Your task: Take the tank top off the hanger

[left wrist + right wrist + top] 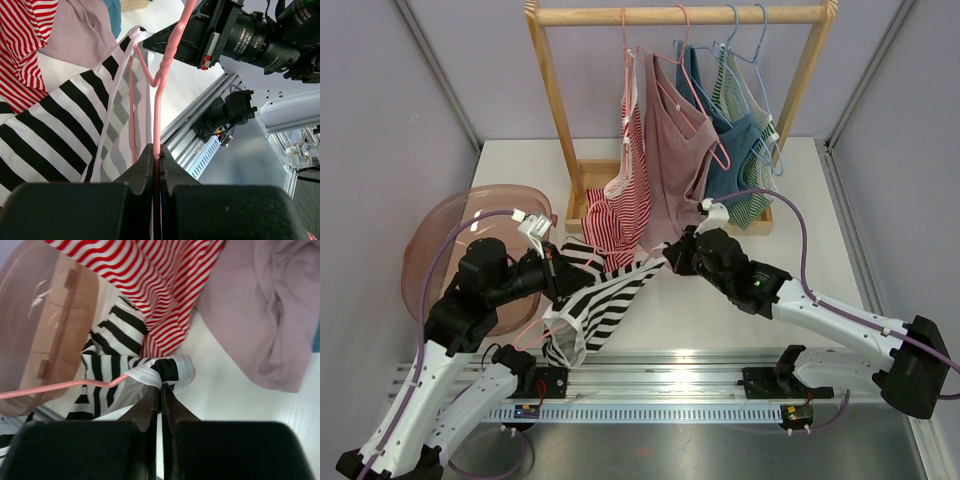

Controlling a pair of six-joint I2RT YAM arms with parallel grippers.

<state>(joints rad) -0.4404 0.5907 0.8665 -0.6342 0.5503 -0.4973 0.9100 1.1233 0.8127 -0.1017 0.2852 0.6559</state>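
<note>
A black-and-white striped tank top (600,305) hangs on a pink wire hanger (159,90) between my two arms, above the table's near edge. My left gripper (563,277) is shut on the hanger's wire (156,145). My right gripper (672,258) is shut on the top's white-edged strap (162,371) at the hanger's end. The striped cloth (55,130) sags below the hanger. In the right wrist view the pink wire (60,386) runs left from the strap.
A wooden rack (680,15) at the back holds a red-striped top (625,190), a mauve top (675,150) and blue and green tops (740,150) on hangers. A pink translucent bowl (440,245) sits at the left. A metal rail (670,385) runs along the near edge.
</note>
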